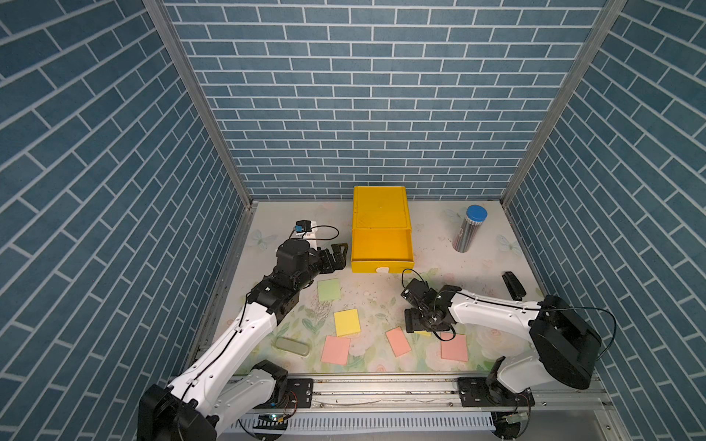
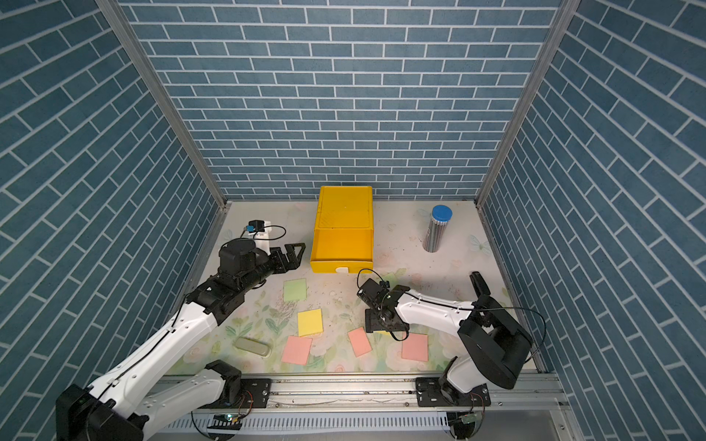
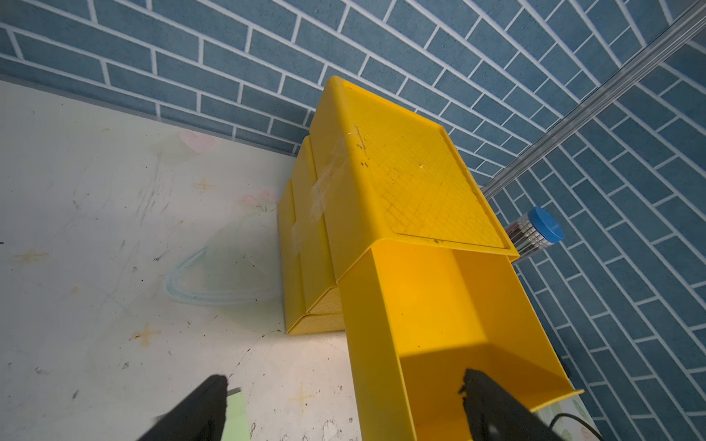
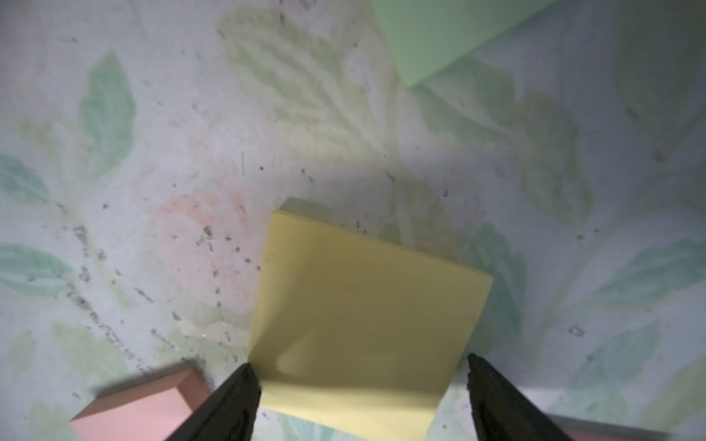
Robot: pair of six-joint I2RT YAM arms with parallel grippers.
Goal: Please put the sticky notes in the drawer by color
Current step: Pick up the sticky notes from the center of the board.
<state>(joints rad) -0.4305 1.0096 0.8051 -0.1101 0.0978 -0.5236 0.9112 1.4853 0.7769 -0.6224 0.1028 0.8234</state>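
Right pincer (image 4: 359, 362) is seen partly open astride the yellow sticky note (image 4: 366, 317), low in the frame on the tabletop (image 4: 153, 191); the drawer (image 1: 366, 266) is pulled out at centre. If squeezed edgewise, the note could be buckled or pushed away.

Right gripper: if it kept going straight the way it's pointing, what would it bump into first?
Most likely the yellow sticky note: the right gripper points down at it, jaws either side.
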